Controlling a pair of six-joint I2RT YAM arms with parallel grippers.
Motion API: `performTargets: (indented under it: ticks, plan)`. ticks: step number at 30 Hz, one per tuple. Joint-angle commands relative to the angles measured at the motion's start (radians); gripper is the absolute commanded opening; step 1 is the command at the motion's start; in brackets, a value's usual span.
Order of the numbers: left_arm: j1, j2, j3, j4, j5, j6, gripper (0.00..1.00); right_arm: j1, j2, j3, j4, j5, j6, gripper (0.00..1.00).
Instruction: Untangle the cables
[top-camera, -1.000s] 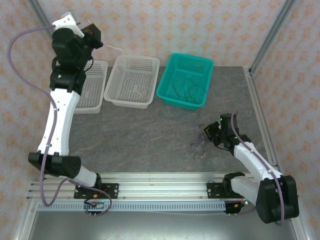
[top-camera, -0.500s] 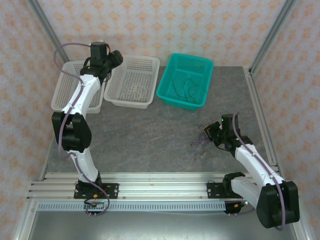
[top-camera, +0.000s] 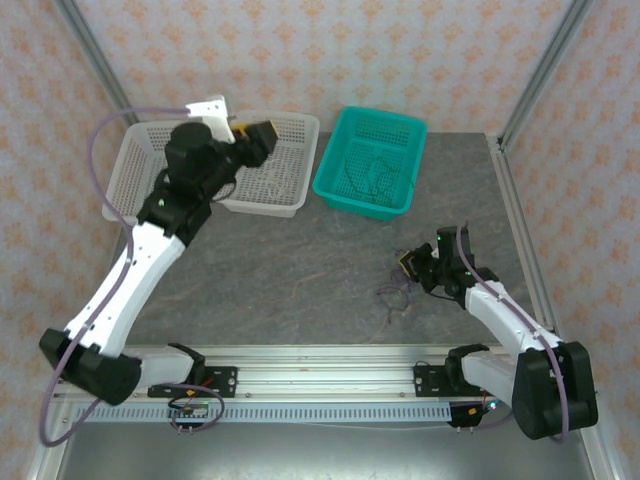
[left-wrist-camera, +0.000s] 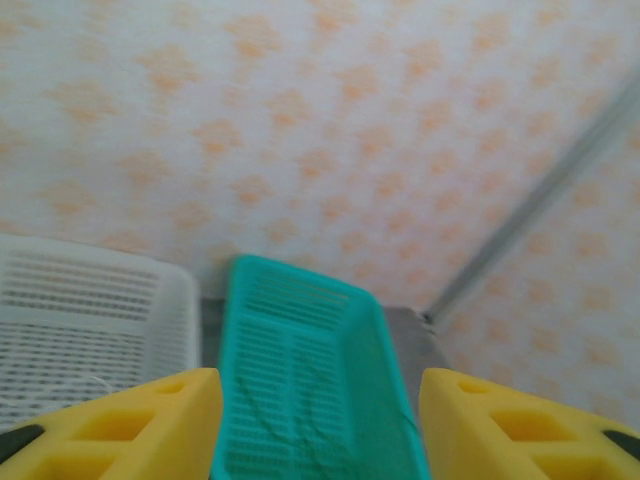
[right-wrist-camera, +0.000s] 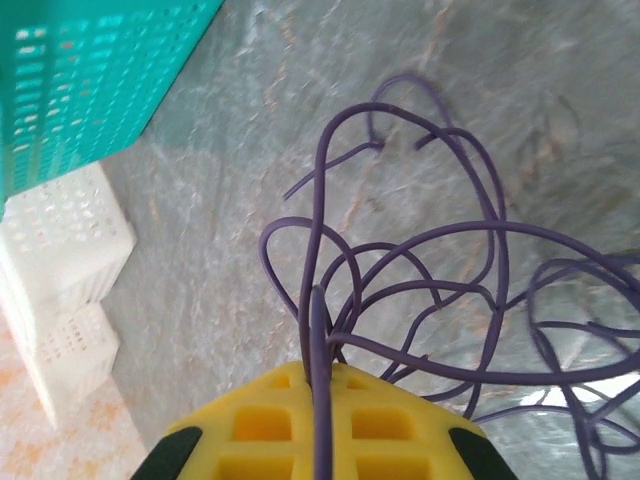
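1. Left arm (top-camera: 125, 275): it rises from its base at the near left edge and slants up and to the right over the table (top-camera: 280, 265). It folds at the top so that the left gripper (top-camera: 262, 137) points right, above the back of the middle white basket (top-camera: 270, 205).
2. Left gripper fingers: the two yellow fingers (left-wrist-camera: 110, 420) stand well apart with nothing between them. Through the gap, the left wrist view looks along the teal basket (left-wrist-camera: 300, 300).
3. Right arm (top-camera: 510, 320): it lies low, reaching from its base at the near right corner up and to the left. The right gripper (top-camera: 410, 264) is angled down, close to the table surface.
4. Right gripper fingers: they are pressed together on one strand of the purple cables (right-wrist-camera: 420, 250), which runs straight between the yellow pads.
5. Purple cables: a loose tangle of loops on the grey table just left of the right gripper, well in front of the teal basket.
6. Green cables (top-camera: 368, 175): thin strands lying inside the teal basket at the back of the table.
7. White cable (left-wrist-camera: 60, 385): a hair-thin strand on the floor of the middle white basket, seen in the left wrist view.
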Motion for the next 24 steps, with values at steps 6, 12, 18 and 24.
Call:
performTargets:
  ticks: [6,12,18,24]
  plan:
    - [-0.209,-0.086,-0.329,0.133,0.105,0.085,0.54,0.07,0.002,0.05,0.123,-0.016,0.076,0.0]
    - [-0.304,-0.086,-0.494,0.169,0.13,0.079,0.54,0.142,0.025,0.041,0.253,0.066,0.205,0.0]
    - [-0.337,0.024,-0.558,0.169,0.058,-0.053,0.53,0.171,0.152,0.078,0.253,0.094,0.183,0.01]
    - [-0.337,0.138,-0.568,0.214,0.028,-0.182,0.51,0.171,0.219,0.079,0.16,0.115,0.079,0.0]
